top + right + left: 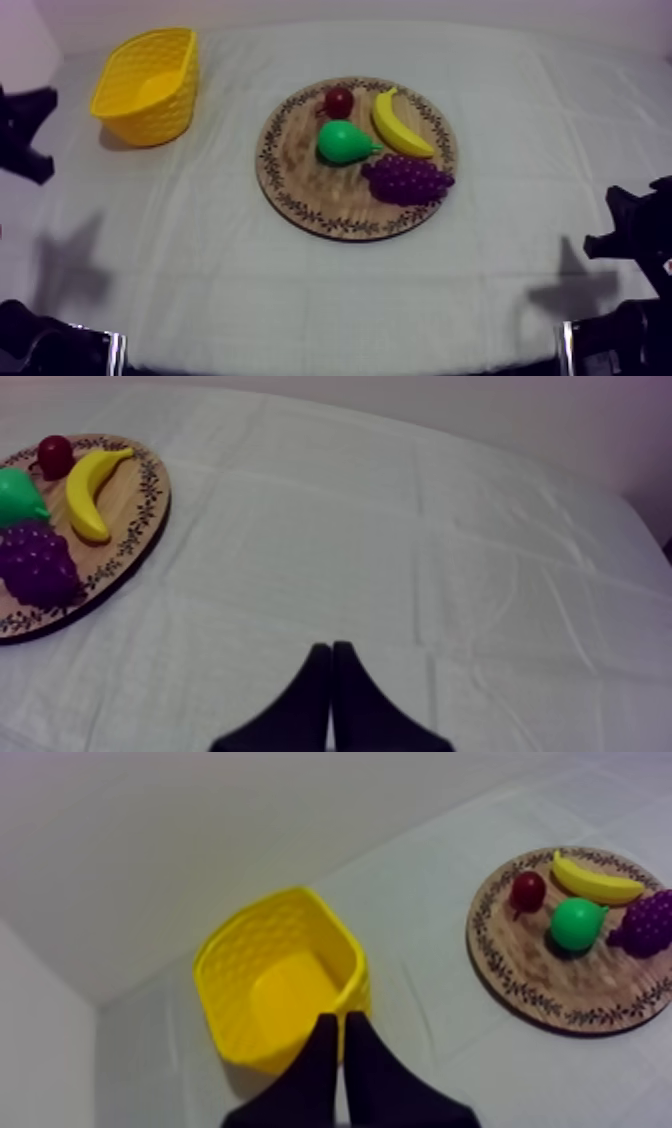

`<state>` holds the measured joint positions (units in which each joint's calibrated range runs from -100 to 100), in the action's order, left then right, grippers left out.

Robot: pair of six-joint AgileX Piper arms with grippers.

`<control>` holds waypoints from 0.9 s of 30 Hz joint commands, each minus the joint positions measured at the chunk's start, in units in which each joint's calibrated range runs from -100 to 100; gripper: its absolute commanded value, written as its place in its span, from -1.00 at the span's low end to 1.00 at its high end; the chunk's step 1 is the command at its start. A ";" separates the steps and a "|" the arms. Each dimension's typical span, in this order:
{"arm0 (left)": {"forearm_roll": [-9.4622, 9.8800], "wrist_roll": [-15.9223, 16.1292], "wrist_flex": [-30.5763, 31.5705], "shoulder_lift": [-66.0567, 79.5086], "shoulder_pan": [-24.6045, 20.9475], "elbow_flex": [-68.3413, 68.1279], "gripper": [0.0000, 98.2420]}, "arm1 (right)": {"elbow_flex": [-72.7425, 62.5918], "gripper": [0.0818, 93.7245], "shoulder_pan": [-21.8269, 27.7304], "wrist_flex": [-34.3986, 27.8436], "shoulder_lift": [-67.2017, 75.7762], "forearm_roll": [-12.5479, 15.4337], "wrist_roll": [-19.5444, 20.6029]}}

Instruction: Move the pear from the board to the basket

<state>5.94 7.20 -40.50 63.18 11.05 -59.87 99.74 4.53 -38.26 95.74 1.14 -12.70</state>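
Note:
A green pear (345, 143) lies near the middle of the round wooden board (300, 175), with its stem toward the banana. The yellow basket (150, 122) stands empty at the table's far left. My left gripper (340, 1018) is shut on nothing, its fingers together as a narrow wedge just in front of the basket (262, 927); the pear (577, 923) on the board (560, 982) lies well off to its side. My right gripper (331, 646) is shut too, over bare cloth, far from the board (135, 516), where the pear (18, 496) sits at the far side.
On the board with the pear lie a small red fruit (339, 101), a banana (398, 123) and a bunch of purple grapes (407, 179). Black arm parts sit at the left edge (25, 130) and the right edge (630, 235).

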 commanded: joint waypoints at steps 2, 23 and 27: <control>1.54 -0.34 -0.76 -10.04 3.36 13.23 -1.00 | 0.04 -0.99 -0.01 0.03 0.02 0.00 -0.01; 10.36 -7.76 -9.80 -48.19 20.95 36.86 -1.00 | 0.04 -0.99 -0.01 0.03 0.02 0.00 -0.02; 9.64 -8.13 -6.76 -51.96 21.61 33.87 -0.99 | 0.04 -0.99 -0.01 0.03 0.02 0.00 -0.02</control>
<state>15.62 -0.80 -48.17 13.06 32.62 -25.04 99.74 4.53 -38.20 95.74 1.14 -12.70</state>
